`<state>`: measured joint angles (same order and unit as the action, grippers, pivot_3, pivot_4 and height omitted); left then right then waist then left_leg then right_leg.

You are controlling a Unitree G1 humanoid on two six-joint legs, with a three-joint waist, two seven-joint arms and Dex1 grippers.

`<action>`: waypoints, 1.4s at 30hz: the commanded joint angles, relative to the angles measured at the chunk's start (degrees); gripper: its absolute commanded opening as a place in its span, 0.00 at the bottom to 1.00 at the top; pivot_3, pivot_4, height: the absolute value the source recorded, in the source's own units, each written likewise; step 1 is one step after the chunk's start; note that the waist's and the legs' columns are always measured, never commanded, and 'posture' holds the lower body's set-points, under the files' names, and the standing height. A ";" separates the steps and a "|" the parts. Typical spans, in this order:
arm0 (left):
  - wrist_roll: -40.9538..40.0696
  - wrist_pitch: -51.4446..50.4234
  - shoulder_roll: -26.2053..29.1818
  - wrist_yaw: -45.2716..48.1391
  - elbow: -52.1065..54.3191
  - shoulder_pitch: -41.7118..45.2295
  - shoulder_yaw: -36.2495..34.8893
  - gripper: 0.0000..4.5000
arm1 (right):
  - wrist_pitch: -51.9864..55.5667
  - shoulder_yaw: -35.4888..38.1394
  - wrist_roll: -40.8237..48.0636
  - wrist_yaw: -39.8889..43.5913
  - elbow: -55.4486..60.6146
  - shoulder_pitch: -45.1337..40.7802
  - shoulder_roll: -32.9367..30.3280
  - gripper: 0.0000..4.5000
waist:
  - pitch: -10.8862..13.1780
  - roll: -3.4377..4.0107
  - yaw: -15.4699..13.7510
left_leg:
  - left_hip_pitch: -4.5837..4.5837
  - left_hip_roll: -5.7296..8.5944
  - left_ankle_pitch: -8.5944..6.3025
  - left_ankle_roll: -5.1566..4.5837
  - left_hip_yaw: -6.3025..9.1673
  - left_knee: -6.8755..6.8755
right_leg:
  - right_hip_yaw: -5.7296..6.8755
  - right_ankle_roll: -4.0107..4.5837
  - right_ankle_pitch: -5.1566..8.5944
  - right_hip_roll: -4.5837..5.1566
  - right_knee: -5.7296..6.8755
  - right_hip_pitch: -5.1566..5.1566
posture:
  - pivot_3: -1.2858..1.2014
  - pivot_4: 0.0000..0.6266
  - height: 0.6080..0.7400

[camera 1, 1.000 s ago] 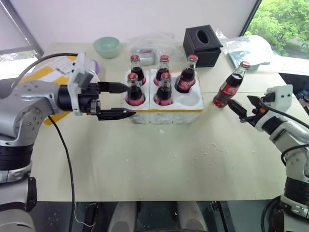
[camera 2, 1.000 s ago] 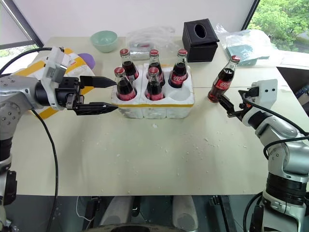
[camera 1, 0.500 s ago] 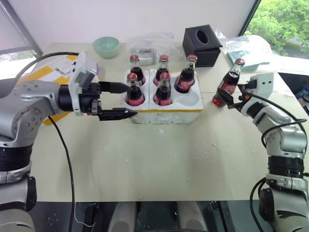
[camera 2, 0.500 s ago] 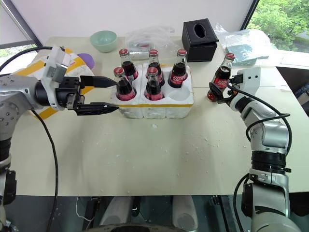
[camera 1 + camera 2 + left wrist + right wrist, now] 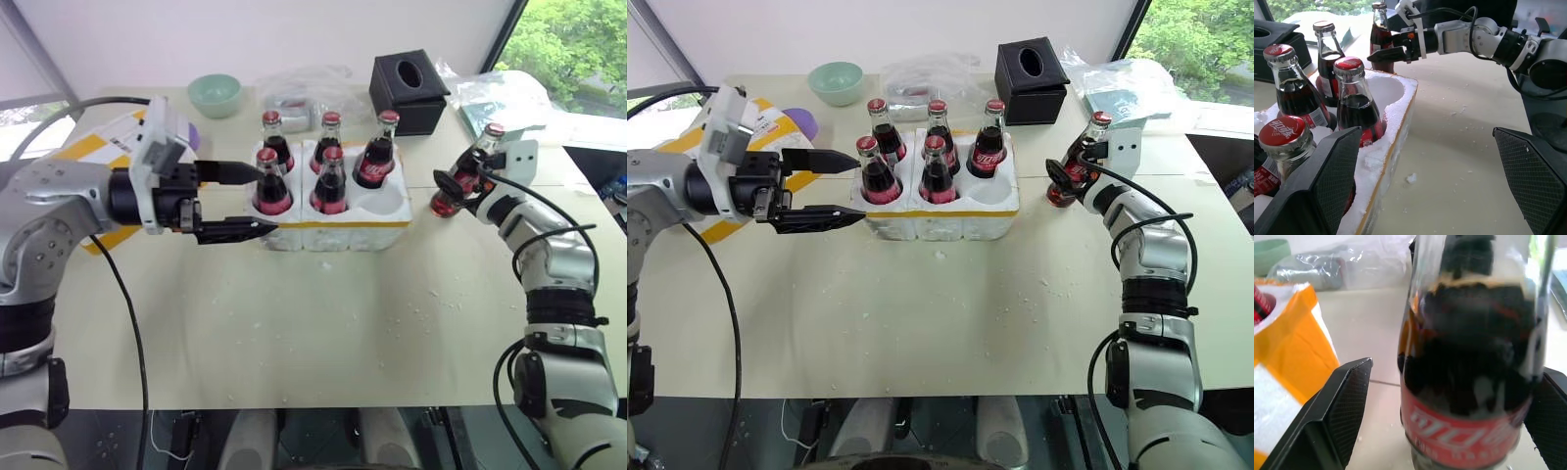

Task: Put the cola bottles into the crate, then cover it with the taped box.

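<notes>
Right of the crate (image 5: 338,223), the sixth cola bottle (image 5: 460,180) stands on the table, right gripper (image 5: 453,184) straddling it, one finger clear, for lifting into the vacant well. Left gripper (image 5: 238,202) waits spread beside the crate.
</notes>
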<state>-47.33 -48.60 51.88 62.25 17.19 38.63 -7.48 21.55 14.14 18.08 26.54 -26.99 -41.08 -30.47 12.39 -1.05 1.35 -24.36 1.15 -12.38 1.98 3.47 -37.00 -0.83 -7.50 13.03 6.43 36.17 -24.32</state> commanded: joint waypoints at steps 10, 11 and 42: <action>-1.83 -0.52 0.40 -0.56 2.26 0.63 -1.27 1.00 | 1.00 2.10 1.07 0.94 5.97 -0.91 -2.53 0.59 | 0.02 0.04 0.89 | 0.00 0.00 0.00 0.00 0.01 0.01 | 0.00 0.00 0.00 0.00 0.01 0.00 | 0.52 0.24 0.98; -1.76 -0.44 0.36 -0.50 2.13 0.66 -1.21 1.00 | 1.69 2.86 1.98 1.34 7.17 -1.33 -2.99 0.59 | 0.03 0.05 0.92 | -0.01 0.01 0.00 0.00 0.01 0.01 | 0.00 0.00 0.00 0.00 0.01 -0.01 | 0.52 0.24 0.98; -0.60 0.26 -0.34 -0.54 1.11 1.20 -1.14 1.00 | 17.31 -6.13 16.79 10.44 35.78 3.30 -0.82 0.59 | 0.10 0.17 1.04 | -0.06 0.01 0.00 -0.01 0.02 0.04 | 0.00 0.00 0.00 0.00 0.03 -0.08 | 0.52 0.24 0.98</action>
<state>-47.85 -49.08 50.61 61.80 17.01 39.06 -7.40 41.59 7.49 35.21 35.66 6.58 -36.41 -30.54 12.50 -0.88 2.39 -24.41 1.16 -12.38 1.97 3.49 -36.96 -0.83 -7.51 13.03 6.42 36.21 -24.41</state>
